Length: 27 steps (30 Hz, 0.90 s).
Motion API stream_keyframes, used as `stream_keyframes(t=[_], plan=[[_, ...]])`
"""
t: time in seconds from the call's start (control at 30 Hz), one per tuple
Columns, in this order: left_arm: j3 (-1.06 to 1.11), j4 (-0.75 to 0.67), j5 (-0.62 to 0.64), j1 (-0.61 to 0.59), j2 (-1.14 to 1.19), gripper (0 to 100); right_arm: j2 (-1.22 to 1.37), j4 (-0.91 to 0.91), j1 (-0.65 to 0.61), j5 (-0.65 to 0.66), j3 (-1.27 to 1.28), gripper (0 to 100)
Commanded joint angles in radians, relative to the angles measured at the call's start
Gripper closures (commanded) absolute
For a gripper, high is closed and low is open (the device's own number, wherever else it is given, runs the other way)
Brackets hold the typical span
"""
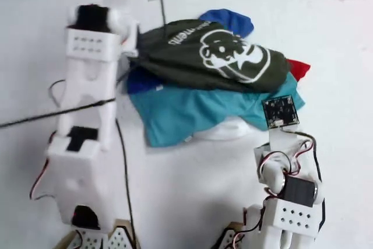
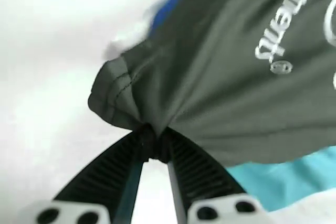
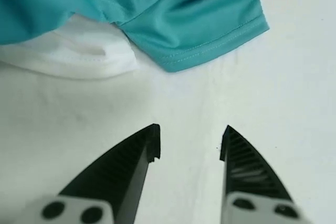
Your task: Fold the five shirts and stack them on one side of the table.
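We count five shirts, all heaped in one pile on the table [image 1: 175, 190]. Only the dark shirt [image 1: 215, 56] on top shows nearly whole. The teal shirt [image 1: 186, 115] lies partly under it, and of the white shirt [image 1: 224, 129], blue shirt [image 1: 230, 20] and red shirt [image 1: 298, 69] we see mere edges poking out. Of the two grippers, the left gripper [image 2: 155, 135] has its fingers [image 2: 194, 166] clamped on a bunched edge of the dark shirt. The right gripper [image 3: 190, 140] hovers over bare table near the teal hem, fingers apart, holding nothing.
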Motion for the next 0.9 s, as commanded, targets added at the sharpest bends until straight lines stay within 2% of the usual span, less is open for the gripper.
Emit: stream_keyframes(t=[0.0,0.1,0.23,0.37,0.47,0.73,0.87], plan=[[0.036,0.018,-0.054,-0.097,-0.181,97,-0.019,-0.016,-0.008,-0.018,-0.087,78.6],[0.176,0.018,-0.098,-0.176,-0.287,97,-0.007,-0.013,-0.012,-0.018,-0.175,72.6],[0.441,0.008,-0.141,-0.287,-0.414,97,0.14,-0.012,-0.077,-0.018,-0.296,72.3],[0.659,-0.106,-0.164,-0.351,-0.512,97,0.375,-0.012,-0.148,-0.02,-0.413,72.3],[0.742,-0.21,-0.193,-0.43,-0.568,97,0.512,-0.015,-0.162,-0.02,-0.485,72.3],[0.757,-0.39,-0.324,-0.988,-0.595,97,0.59,-0.047,-0.165,-0.02,-0.542,72.3],[0.766,-0.529,-0.359,-1.165,-0.592,97,0.599,-0.087,-0.165,-0.02,-0.534,72.3]])
